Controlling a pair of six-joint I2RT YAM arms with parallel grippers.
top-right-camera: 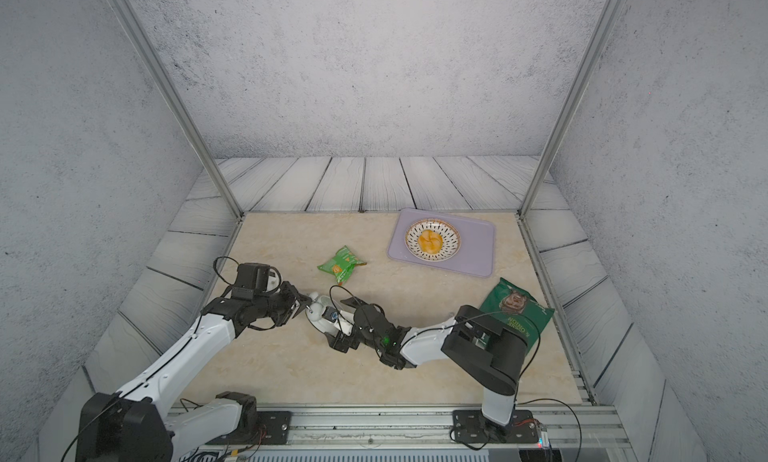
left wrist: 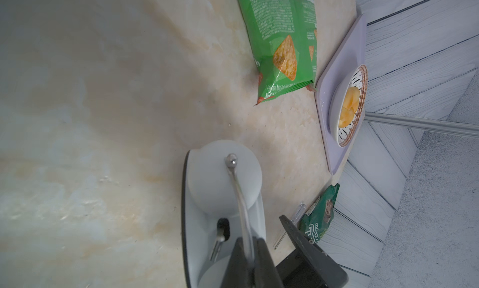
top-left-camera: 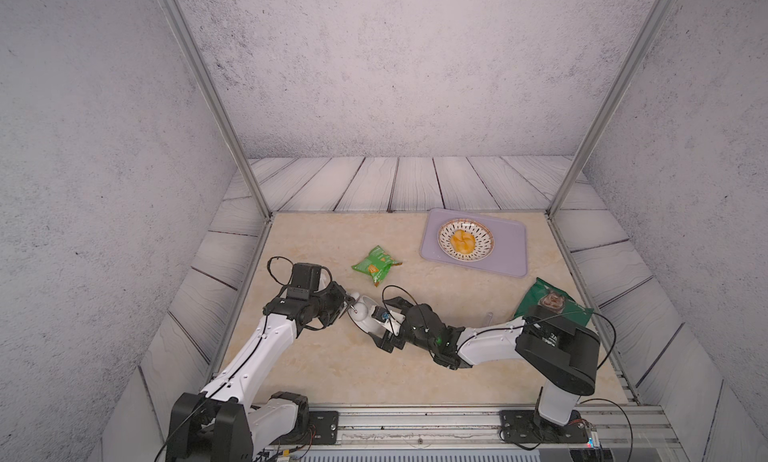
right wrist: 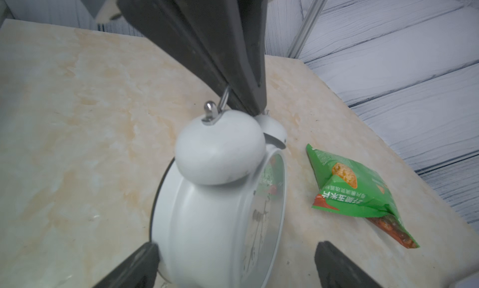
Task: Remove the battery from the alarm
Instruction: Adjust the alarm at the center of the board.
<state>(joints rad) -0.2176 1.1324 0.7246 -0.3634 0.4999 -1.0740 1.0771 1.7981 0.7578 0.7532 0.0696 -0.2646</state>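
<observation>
Alarm [top-left-camera: 362, 313] sat a little left of the desk's [top-left-camera: 332, 376] middle, nearer the near edge than the far one. Its bells pointed toward the left edge, its dial faced the far edge and its black back the near one. The left gripper [top-left-camera: 347, 304] was pinched tight on the handle [left wrist: 239, 196], and the right wrist view showed the same grip [right wrist: 243, 100]. The right gripper [top-left-camera: 384, 322] stood wide around the alarm's body: one finger [right wrist: 137, 263] lay against the back rim, the other [right wrist: 337, 266] was apart from the glass, so nothing was clamped. Whether the alarm's legs rested on the desk could not be told, and the battery could not be made out in any view. A green bag [top-left-camera: 376, 264] lay beyond the alarm toward the far edge, apart from it. A tray [top-left-camera: 511, 241] near the far right corner carried a dish [top-left-camera: 446, 231] with orange pieces [top-left-camera: 463, 240]. A dark bag [top-left-camera: 548, 302] lay by the right edge, with a screwdriver [top-left-camera: 489, 316] just beside it.
</observation>
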